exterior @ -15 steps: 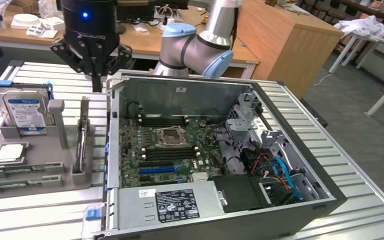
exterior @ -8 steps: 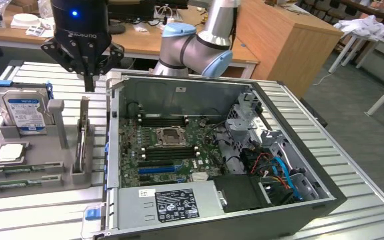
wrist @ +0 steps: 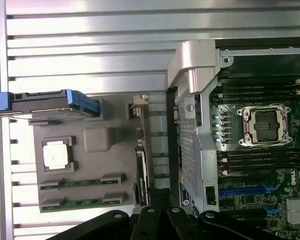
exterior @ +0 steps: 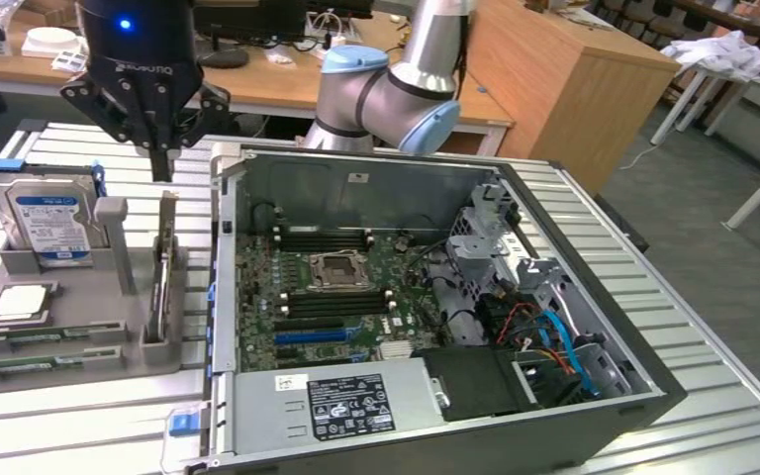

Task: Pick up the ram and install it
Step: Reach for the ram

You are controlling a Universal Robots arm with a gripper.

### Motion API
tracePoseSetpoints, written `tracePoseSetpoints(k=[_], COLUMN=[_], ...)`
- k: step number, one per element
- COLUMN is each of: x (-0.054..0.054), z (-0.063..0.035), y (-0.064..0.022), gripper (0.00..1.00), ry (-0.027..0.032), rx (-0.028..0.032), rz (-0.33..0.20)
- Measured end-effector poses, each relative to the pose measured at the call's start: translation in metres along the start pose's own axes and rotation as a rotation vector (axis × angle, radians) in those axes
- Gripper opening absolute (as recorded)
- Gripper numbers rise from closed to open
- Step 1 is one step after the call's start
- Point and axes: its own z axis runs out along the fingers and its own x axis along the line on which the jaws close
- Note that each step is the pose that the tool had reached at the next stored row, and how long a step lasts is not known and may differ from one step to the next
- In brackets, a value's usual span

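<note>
- Along the tabletop's edge on the exterior view's left sits a grey holder tray, there to keep the parts sorted. The hard drive stands upright in the back pocket. The processor chip lies flat in a square recess in front of it. Two sticks of ram stand on their long edges in grooves along the tray's front edge.
- On the tray's edge nearest the computer, an expansion card stands on its long edge in a slot. My guess is that's so the top edge stays free to pinch.
- My gripper hangs above the expansion card and isn't touching it. The jaws are closed all the way with nothing in them.
- Next comes the open PC case, lying on its side so the motherboard faces up at me. The long memory slots run either side of the empty CPU socket, and they look vacant as far as I can tell.
</note>
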Motion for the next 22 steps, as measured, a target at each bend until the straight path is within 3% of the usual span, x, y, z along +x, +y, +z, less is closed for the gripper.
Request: tracePoseSetpoints(k=[22], x=[0.045], z=[0.0004], y=[-0.0020], gripper=[0.11], ry=[0.0006], rx=[0.0001], rz=[-0.001])
